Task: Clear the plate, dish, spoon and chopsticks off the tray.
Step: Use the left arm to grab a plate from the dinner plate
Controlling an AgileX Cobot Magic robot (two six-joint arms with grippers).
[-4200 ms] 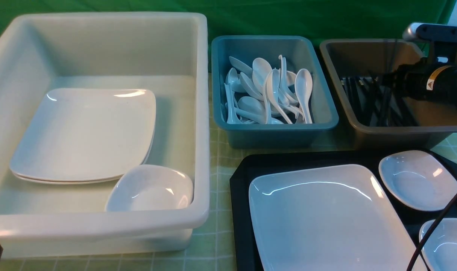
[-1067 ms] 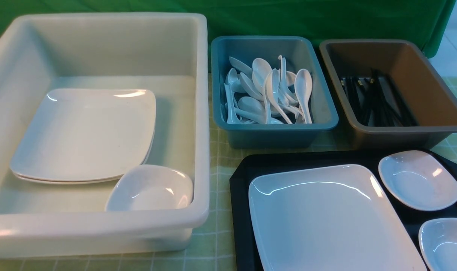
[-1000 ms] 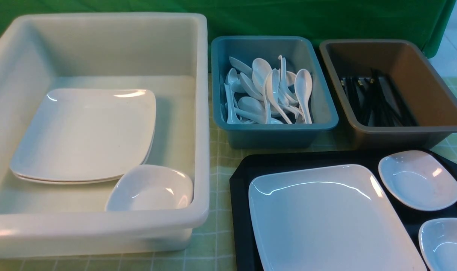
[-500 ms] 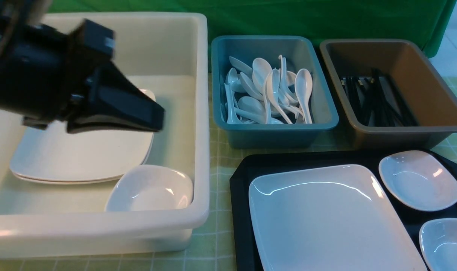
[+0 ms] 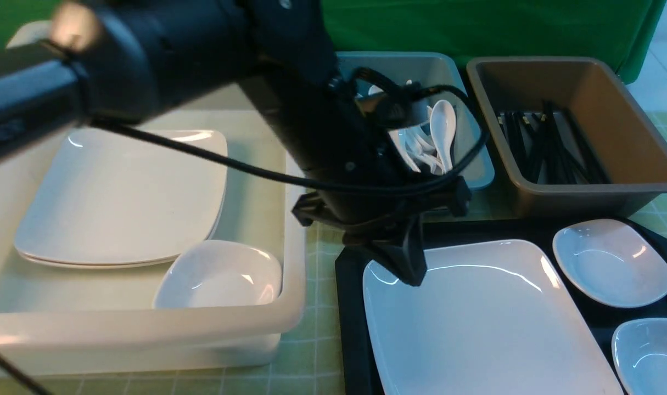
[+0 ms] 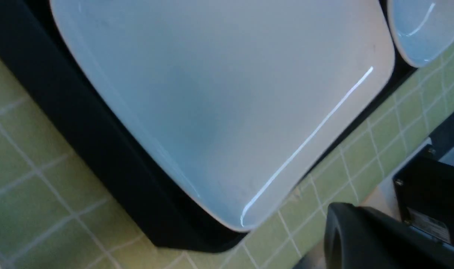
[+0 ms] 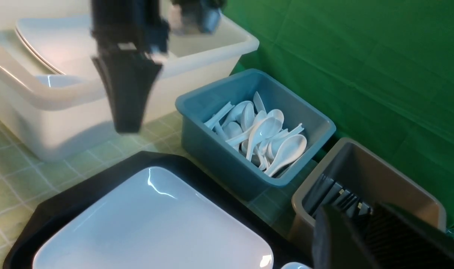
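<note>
Nearest the robot, the plate [image 5: 492, 318] lies flat on the black tray [image 5: 348, 307], with two small dishes [image 5: 613, 263] beside it on the right. The left claw [image 5: 413, 271] hangs tip-down over the plate's far left corner, fingers pressed together and holding nothing. The plate spreads from it toward the robot and to the right, its longer side probably running from near to far, though the front view cuts it off. The left arm is plainly the nearer one. The right claw [image 7: 357, 224] sits off by the brown bin [image 5: 613, 109]; whether it is open I cannot tell. From the front the left tip looks to be touching the rim, but the right wrist view shows it hanging clear above. Farther off, spoons [image 5: 443, 126] fill the teal bin [image 5: 464, 131] and chopsticks [image 5: 547, 148] lie in the brown one; none shows on the tray.
</note>
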